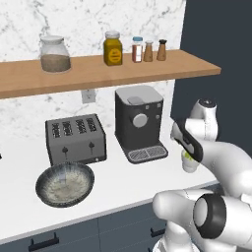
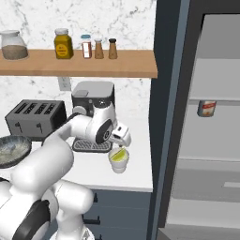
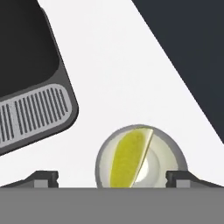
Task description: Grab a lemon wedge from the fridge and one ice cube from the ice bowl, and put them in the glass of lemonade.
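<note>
Tool [image 3: 112, 179] jaws apart above glass of lemonade [image 3: 141, 158]; lemon wedge [image 3: 127, 157] inside; lift straight, clear rim, head for ice bowl [image 1: 65, 184].

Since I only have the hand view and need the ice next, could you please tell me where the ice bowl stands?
Observer: The wide, shallow, dark-rimmed grey ice bowl sits on the white counter, just in front of the dark grey four-slot toaster.
Operator: Thank you. Is the fridge door open?
Observer: Yes, the tall dark grey fridge is open, with an orange-labelled can on a shelf.
</note>
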